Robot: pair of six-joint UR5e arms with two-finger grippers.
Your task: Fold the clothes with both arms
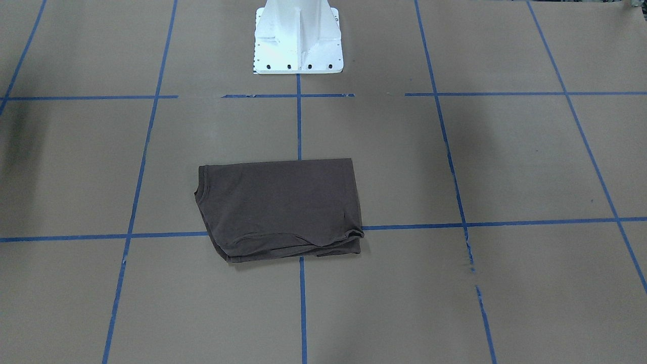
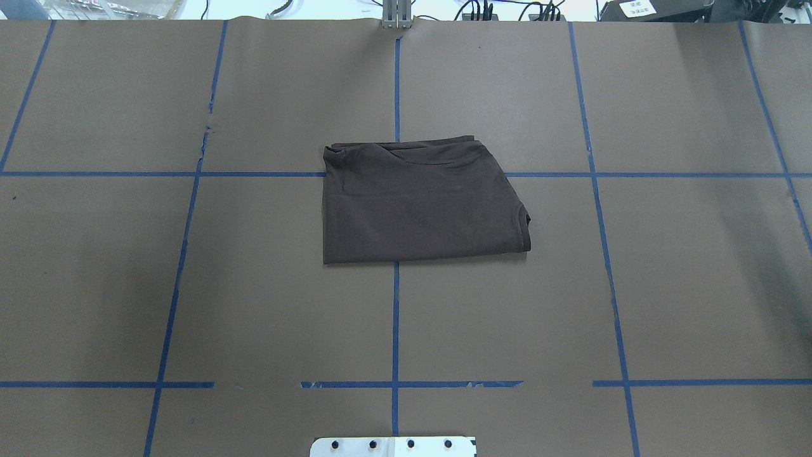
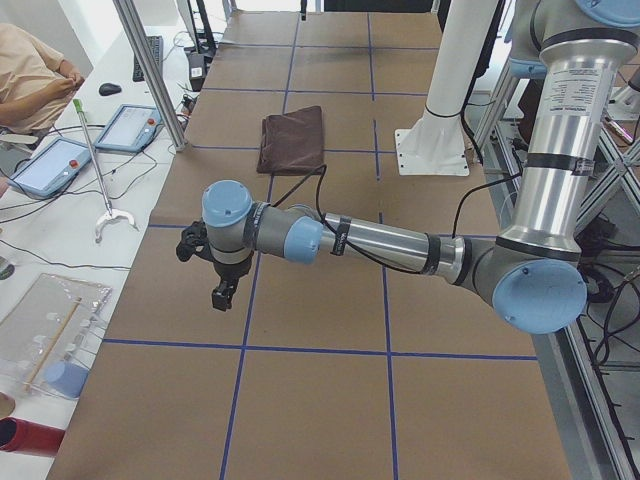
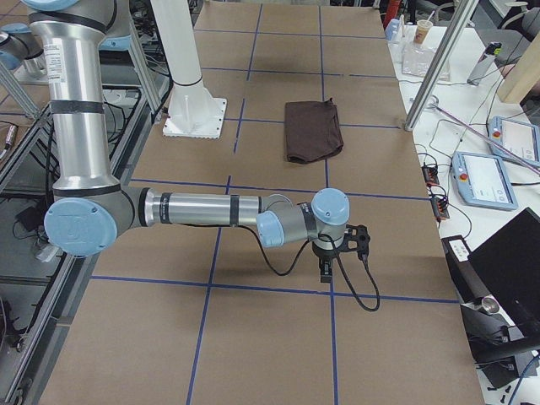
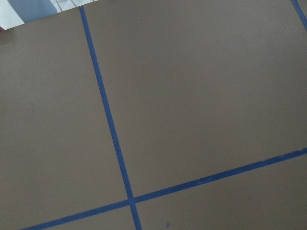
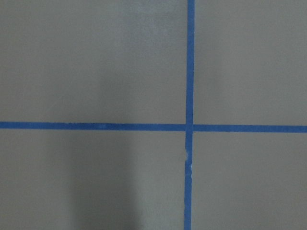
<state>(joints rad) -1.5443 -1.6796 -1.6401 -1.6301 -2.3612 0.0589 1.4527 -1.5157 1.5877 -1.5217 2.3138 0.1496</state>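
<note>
The clothes are one dark brown T-shirt folded into a flat rectangle at the middle of the table, also seen in the side views. Neither arm touches it. My left arm stretches out low over the table's left end, its gripper pointing down well away from the shirt. My right arm does the same at the right end, its gripper hanging above the paper. Both grippers show only in the side views, so I cannot tell whether they are open or shut. Both wrist views show brown paper and blue tape.
The white pedestal base stands at the robot's edge of the table. Blue tape lines grid the brown paper. A seated person, tablets and a metal post line the operators' side.
</note>
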